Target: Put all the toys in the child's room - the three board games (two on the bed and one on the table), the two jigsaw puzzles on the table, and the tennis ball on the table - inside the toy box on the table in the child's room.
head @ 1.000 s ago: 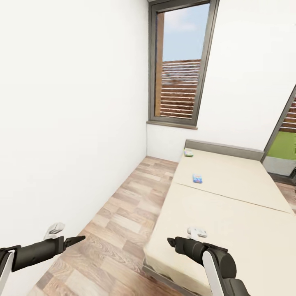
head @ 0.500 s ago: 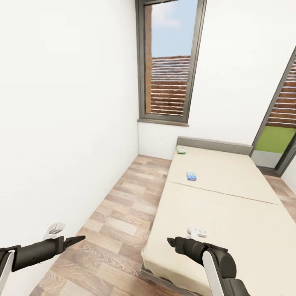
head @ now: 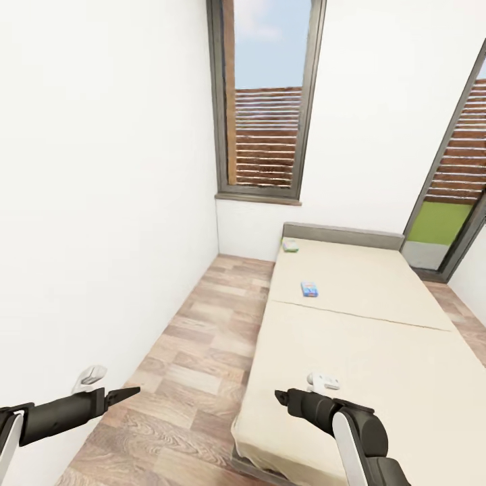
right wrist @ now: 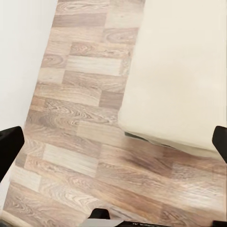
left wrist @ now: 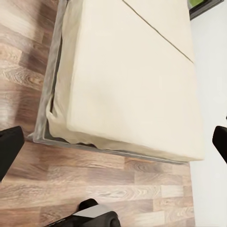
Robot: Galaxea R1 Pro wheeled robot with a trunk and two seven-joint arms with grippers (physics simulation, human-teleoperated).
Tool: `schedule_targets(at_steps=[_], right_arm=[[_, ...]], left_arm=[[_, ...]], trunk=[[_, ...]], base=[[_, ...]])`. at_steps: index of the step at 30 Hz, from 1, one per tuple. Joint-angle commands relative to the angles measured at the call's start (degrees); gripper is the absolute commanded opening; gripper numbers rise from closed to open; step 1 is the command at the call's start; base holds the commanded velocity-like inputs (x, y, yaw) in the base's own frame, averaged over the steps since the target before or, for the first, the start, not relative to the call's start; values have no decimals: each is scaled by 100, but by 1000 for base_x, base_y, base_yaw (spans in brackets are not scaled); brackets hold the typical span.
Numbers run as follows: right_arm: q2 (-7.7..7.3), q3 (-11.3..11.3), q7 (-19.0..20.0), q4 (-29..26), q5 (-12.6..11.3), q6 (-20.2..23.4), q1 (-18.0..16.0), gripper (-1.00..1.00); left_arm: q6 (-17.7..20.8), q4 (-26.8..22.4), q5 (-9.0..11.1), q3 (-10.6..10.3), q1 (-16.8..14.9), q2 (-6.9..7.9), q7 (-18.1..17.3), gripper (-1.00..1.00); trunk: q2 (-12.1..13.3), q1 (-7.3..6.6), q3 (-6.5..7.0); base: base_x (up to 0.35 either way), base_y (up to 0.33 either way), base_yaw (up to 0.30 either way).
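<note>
Robot standing at foot of bed [head: 378, 378], facing along it.

Two board games [head: 309, 289] lying on mattress at 12 o'clock, far end, well apart; one near headboard [head: 290, 246].

Left gripper [head: 125, 392] and right gripper [head: 280, 397] carrying nothing, fingers spread wide, likely tucked low for driving.

Bed needing closer approach before reaching.
</note>
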Motion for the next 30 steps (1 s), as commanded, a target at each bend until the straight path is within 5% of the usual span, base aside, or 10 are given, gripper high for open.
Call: schedule_targets(at_steps=[1, 30], right_arm=[[5, -8, -6, -6, -33, 27, -6, 100], [5, -10, -6, -6, -89, 27, -6, 100]], left_arm=[[52, 0, 24, 3, -4, 1, -3, 100], [52, 0, 24, 3, -3, 1, -3, 100]], trunk=[[-12, 6, -13], [-12, 6, -14]], base=[[192, 93, -158], [121, 75, -273]])
